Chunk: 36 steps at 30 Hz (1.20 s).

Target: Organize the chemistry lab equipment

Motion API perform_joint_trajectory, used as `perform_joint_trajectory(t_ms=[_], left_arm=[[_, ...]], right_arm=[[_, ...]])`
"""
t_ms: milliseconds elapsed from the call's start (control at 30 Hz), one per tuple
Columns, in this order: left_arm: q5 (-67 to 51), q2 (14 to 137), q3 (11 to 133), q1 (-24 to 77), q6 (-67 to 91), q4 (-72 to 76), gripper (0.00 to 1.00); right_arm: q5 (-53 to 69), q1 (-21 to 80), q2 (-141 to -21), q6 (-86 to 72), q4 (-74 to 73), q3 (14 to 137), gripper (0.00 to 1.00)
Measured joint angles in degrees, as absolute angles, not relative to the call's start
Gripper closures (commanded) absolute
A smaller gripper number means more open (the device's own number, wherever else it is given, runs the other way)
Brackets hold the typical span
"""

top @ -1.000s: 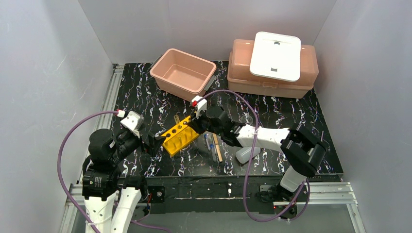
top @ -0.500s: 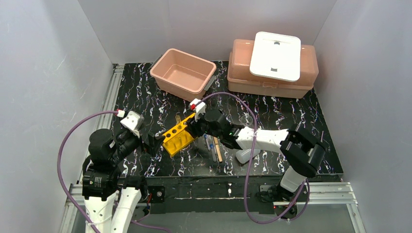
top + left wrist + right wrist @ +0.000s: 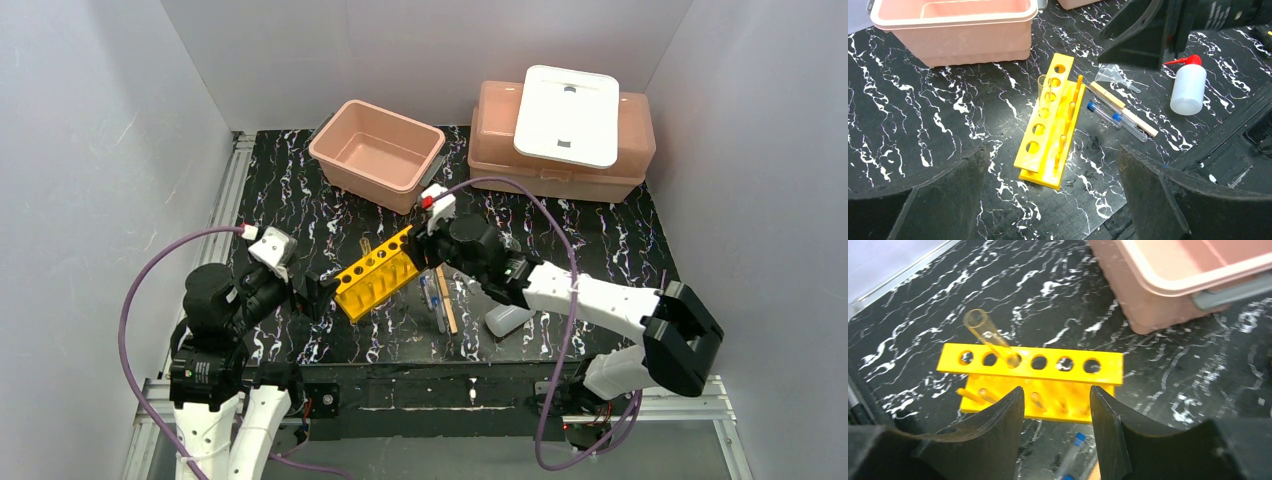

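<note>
Left gripper (image 3: 316,292) is hovering high at the front-left of the black marbled table (image 3: 280,195). Its jaws are spread wide with nothing in them, just short of the near end of the yellow rack (image 3: 377,272). Squeeze bottle (image 3: 1188,89) is lying on its side at the front right, partly under the right arm in the top view. Wooden stick (image 3: 1124,110) and two blue-tipped pipettes (image 3: 1114,119) are lying side by side, flat on the table, between bottle and rack. Small clear vessel (image 3: 1111,74) is sitting just past the stick; it looks funnel-shaped, hard to tell. Rack is standing upright, angled across the table. One clear glass tube (image 3: 989,334) is leaning tilted in its third hole from the left in the right wrist view. Right gripper (image 3: 1057,392) is hovering beside the rack's right side, fingers parted, gripping nothing. Behind: open pink tub (image 3: 377,150). Right of it, closed pink tub (image 3: 600,170) is carrying a white lid (image 3: 567,115) on top.
</note>
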State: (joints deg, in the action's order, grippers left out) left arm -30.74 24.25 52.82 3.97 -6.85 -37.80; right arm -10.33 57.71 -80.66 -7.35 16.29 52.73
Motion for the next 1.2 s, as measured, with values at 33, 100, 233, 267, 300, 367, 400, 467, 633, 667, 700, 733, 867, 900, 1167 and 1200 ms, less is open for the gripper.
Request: perform_joint_trajectory(t_ms=[33, 100, 233, 267, 300, 367, 400, 467, 633, 667, 700, 733, 867, 900, 1167, 1200], left_arm=[[-30.6, 24.5, 52.8, 4.0, -6.9, -37.8, 0.02], [-30.6, 24.8, 52.4, 4.0, -7.7, -37.6, 0.02], [-30.8, 24.8, 47.9, 4.0, -12.2, -38.5, 0.02], [-31.0, 24.8, 46.9, 4.0, -13.4, -39.0, 0.02], [-31.2, 24.8, 45.7, 4.0, -15.0, -39.6, 0.02], [-31.6, 24.7, 43.2, 4.0, -18.1, -40.3, 0.02], [-31.6, 24.7, 41.7, 4.0, -19.9, -40.4, 0.02], [-31.2, 25.1, 39.7, 4.0, -22.4, -40.3, 0.02], [-30.3, 32.3, 37.7, 4.0, -25.9, -37.1, 0.03], [-30.1, 34.3, 37.4, 4.0, -26.2, -35.6, 0.03], [-29.9, 36.0, 37.0, 4.0, -26.5, -34.2, 0.03], [-29.6, 37.5, 36.7, 4.0, -26.7, -32.9, 0.03], [-29.4, 43.2, 36.1, 4.0, -28.6, -28.9, 0.02], [-29.4, 44.4, 36.1, 4.0, -29.0, -28.2, 0.02], [-32.8, 52.5, 36.1, 4.0, -32.4, -25.7, 0.02], [-33.1, 53.1, 36.1, 4.0, -32.7, -25.7, 0.03]], right_arm=[[-10.7, 57.0, -79.5, -7.6, 14.8, 52.7, 0.41], [-11.8, 55.1, -77.8, -8.0, 12.2, 52.8, 0.42], [-14.0, 51.2, -77.0, -9.1, 7.1, 54.2, 0.48], [-14.5, 50.3, -77.0, -9.3, 6.0, 54.4, 0.50], [-15.0, 49.6, -77.2, -9.8, 5.0, 54.6, 0.52], [-15.4, 48.6, -78.0, -10.6, 3.4, 55.1, 0.56], [-15.5, 48.3, -78.7, -11.1, 2.7, 55.4, 0.57], [-15.4, 48.1, -80.6, -12.0, 1.9, 56.1, 0.58], [-14.8, 48.1, -82.9, -14.1, -0.5, 56.1, 0.60], [-14.8, 48.1, -82.9, -14.5, -0.7, 56.1, 0.61], [-14.7, 48.1, -82.8, -15.0, -0.6, 56.1, 0.61], [-14.7, 48.1, -82.6, -15.1, -0.6, 56.1, 0.61], [-14.7, 48.1, -80.7, -16.1, -0.6, 54.6, 0.61], [-14.7, 48.1, -80.0, -16.2, -0.8, 54.4, 0.61], [-15.6, 48.1, -74.8, -16.4, -1.2, 53.7, 0.62], [-15.6, 48.1, -74.4, -16.4, -1.2, 53.7, 0.63]])
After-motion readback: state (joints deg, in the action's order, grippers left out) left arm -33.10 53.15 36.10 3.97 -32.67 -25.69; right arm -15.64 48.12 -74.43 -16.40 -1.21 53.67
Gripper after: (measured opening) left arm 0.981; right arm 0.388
